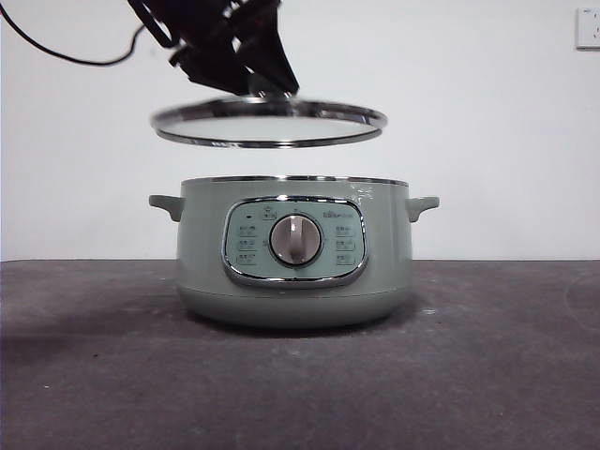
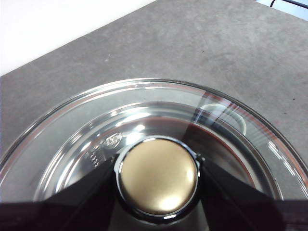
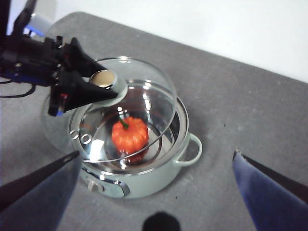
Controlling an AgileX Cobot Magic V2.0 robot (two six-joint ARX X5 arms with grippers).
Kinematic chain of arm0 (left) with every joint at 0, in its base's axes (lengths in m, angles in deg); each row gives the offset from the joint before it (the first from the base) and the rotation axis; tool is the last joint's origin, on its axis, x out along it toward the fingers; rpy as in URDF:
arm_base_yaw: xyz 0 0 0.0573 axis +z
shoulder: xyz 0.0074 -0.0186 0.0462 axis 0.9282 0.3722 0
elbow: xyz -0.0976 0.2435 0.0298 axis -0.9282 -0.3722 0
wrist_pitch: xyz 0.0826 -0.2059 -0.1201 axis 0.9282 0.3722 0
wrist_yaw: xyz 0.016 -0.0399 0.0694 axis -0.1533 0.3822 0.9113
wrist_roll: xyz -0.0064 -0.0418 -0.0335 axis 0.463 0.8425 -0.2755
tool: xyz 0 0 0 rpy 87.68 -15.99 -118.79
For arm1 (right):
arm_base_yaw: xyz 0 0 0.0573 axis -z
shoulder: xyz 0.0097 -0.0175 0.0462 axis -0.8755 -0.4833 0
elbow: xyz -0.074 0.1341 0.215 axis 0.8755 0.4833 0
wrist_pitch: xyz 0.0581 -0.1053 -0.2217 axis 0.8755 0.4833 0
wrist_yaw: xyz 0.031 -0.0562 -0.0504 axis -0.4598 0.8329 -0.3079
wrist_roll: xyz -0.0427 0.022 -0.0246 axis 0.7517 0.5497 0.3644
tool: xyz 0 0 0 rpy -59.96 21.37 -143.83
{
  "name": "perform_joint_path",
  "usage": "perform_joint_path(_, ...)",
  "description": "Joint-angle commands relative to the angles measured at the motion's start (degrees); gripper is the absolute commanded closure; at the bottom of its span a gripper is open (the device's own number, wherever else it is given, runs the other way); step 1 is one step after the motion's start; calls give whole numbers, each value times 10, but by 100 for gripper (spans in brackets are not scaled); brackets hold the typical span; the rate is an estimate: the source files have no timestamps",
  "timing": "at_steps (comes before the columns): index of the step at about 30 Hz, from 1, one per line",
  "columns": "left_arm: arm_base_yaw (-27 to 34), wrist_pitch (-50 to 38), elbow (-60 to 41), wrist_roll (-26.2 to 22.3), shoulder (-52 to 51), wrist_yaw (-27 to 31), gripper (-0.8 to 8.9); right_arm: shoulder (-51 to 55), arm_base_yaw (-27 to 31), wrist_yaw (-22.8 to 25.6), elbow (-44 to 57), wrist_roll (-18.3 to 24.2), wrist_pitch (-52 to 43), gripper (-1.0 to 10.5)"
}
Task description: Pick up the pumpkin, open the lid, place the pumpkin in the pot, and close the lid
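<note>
Grey, speckled table [image 1: 487,375] ran under a plain white wall [image 1: 497,141], with the pot [image 1: 294,251] standing at the middle, its dial [image 1: 295,240] facing the front camera and a small handle [image 1: 423,205] at each side.

Above the pot hung the lid [image 1: 269,123], clear of the rim and roughly level, a strip of wall showing between the two. The left claw [image 1: 272,86] came down from about 11 o'clock in the front view and met the lid at its top centre. In its own wrist camera the left claw [image 2: 158,177] had its two black jaws pressed against either side of the knob [image 2: 158,176], narrow and holding the lid by it; the glass [image 2: 72,144] spread out around the knob.

The pumpkin [image 3: 130,135] sat inside the pot [image 3: 144,178], stem up, seen through the raised lid [image 3: 144,115] from the right wrist camera. From there the left claw [image 3: 102,85] lay at roughly 11 o'clock of the pumpkin, above it and apart, with the glass between.

The right claw [image 3: 156,159] stood high over the table, jaws spread wide and holding nothing, the pot between them in its view.
</note>
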Motion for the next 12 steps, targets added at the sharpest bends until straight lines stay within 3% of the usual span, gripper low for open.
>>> perform_joint_path(1,-5,-43,4,-5,11,-6,822,2,-1,-3,-1,-8,4,352)
perform_joint_path(12,-6,-70,4,-4,57,-6,822,2,-1,-4,-1,-9,4,352)
